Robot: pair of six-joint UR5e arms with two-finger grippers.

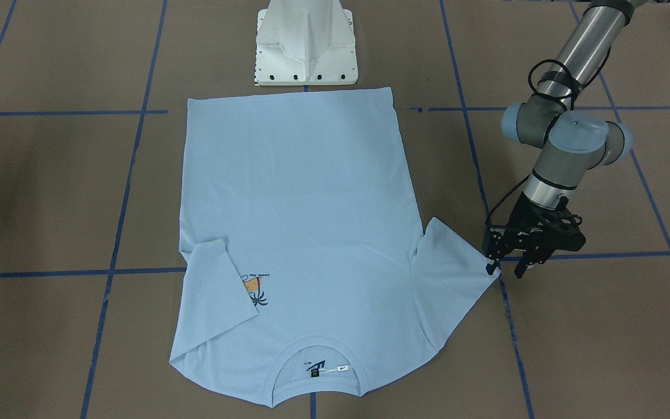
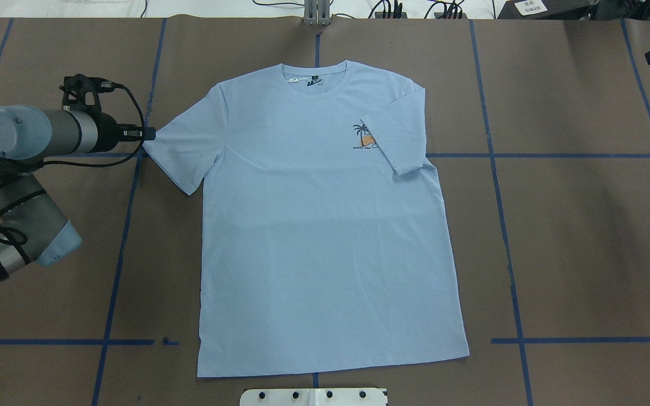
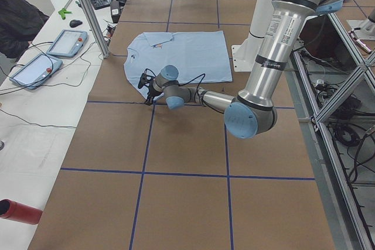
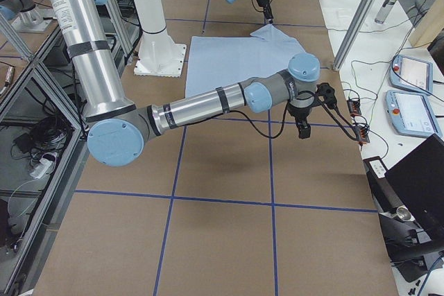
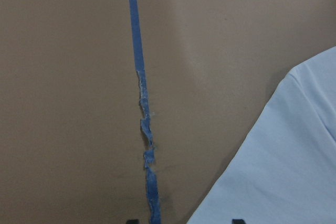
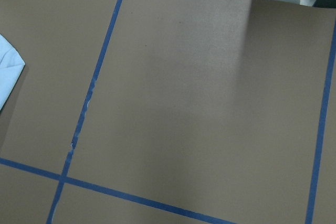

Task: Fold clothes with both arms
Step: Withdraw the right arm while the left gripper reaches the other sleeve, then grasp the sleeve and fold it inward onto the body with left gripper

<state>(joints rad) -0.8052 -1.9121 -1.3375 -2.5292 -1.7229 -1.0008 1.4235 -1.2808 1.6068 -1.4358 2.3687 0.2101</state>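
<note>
One brown desk (image 2: 556, 237), crossed by blue tape lines (image 2: 505, 225), carries everything. Spread flat at its middle lies the light blue T-shirt (image 2: 325, 237), front up, with its hem next to the white pedestal (image 1: 306, 46) and its collar (image 2: 316, 90) at the far side from the robot. The right arm (image 4: 208, 105) reaches out high over bare desk, well apart from the shirt. The left arm (image 1: 567, 145) bends down beside the shirt's outspread sleeve (image 2: 181, 146). The other sleeve (image 2: 395, 141) is folded inward across the chest, covering part of the palm print (image 2: 361, 135). The left tool (image 1: 506, 266) stands with its jaws apart at the outspread sleeve's tip, clamping nothing. The right tool (image 4: 302, 124) points down at the desk; whether its jaws are parted, I cannot tell.
</note>
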